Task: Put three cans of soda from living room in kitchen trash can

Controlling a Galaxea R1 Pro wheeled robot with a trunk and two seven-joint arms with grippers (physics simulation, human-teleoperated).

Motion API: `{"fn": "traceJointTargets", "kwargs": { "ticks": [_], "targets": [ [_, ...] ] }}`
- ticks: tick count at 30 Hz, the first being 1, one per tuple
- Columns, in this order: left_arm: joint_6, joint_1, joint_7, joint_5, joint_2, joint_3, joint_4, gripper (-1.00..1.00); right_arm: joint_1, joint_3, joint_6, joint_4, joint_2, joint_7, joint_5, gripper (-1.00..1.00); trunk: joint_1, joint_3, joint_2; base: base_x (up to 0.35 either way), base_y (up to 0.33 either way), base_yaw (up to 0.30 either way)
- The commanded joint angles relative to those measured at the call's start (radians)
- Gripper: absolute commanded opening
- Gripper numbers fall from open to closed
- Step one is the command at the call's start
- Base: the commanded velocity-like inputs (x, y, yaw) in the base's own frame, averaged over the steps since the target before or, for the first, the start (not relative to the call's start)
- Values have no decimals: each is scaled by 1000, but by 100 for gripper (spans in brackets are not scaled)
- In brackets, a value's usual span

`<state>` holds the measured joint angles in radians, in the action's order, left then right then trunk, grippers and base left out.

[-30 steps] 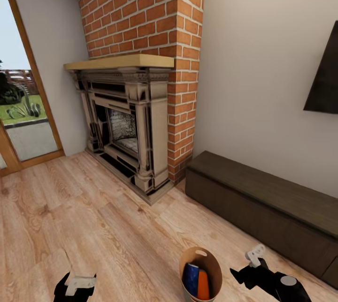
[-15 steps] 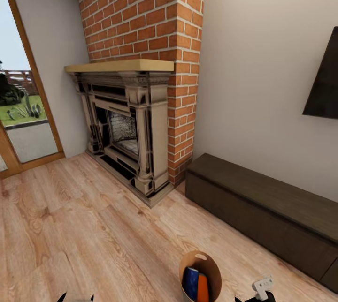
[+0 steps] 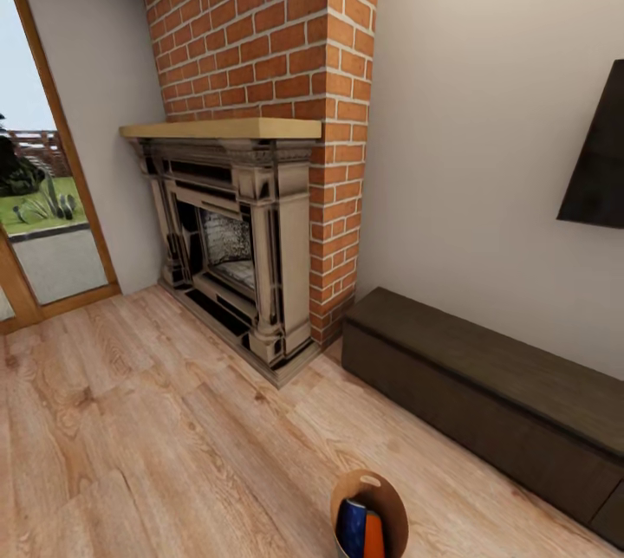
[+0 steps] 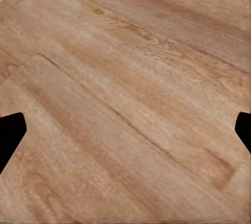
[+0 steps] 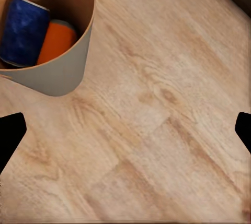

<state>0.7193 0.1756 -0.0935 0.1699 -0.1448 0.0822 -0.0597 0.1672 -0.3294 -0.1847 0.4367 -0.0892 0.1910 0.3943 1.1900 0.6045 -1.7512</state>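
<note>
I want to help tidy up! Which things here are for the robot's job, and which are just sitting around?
For the job:
- the pail, standing on the floor
- blue can inside it
- orange can inside it

Just there:
- brick chimney
- fireplace
- dark bench
- glass door

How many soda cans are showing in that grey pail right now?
2: a blue soda can and an orange soda can side by side inside the grey tapered pail on the wooden floor. A third may be hidden.
</note>
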Motion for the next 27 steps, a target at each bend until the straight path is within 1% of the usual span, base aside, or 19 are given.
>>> {"fn": "traceJointTargets", "kwargs": {
  "ticks": [1,4,5,6,8,11,14,16,21,25,27],
  "targets": [
    [-4,-1,0,0,-1,0,8,100,0,-1,-1,-4,0,-3,-1,100,-4,-3,7,0,0,0],
    [-30,-11,3,1,-2,0,31,100,0,-3,-5,-25,-2,-8,-4,100,-15,-13,28,0,0,0],
    [-54,-18,5,1,-3,0,39,100,0,-4,-10,-47,-4,-10,-4,100,-19,-16,35,0,0,0],
    [-79,-24,7,1,-3,1,47,100,0,-6,-38,-81,-7,-13,-5,100,-23,-19,42,0,0,0],
    [-93,-27,6,1,-4,1,52,100,0,-7,-74,-113,-10,-22,-5,100,-31,-25,56,0,0,0],
    [-100,-28,2,0,-4,1,54,100,0,-8,-95,-147,-9,-51,-6,100,-42,-35,77,0,0,0],
    [-103,-30,0,0,-4,2,55,100,0,-7,-108,-181,-5,-98,-5,100,-54,-44,98,0,0,0],
    [-106,-39,-3,-2,-4,2,56,100,0,-7,-117,-223,-2,-156,-4,100,-61,-50,112,0,0,0],
    [-107,-48,-5,-4,-4,3,56,100,0,-7,-125,-266,-2,-189,-5,100,-81,-66,147,0,0,0],
    [-107,-53,-6,-4,-4,3,56,100,-1,-8,-159,-294,-4,-206,-6,100,-96,-78,175,0,0,0],
    [-107,-55,-6,-4,-4,4,56,100,-5,-8,-191,-336,-6,-252,-6,100,-104,-85,189,0,0,0]
  ]
}}
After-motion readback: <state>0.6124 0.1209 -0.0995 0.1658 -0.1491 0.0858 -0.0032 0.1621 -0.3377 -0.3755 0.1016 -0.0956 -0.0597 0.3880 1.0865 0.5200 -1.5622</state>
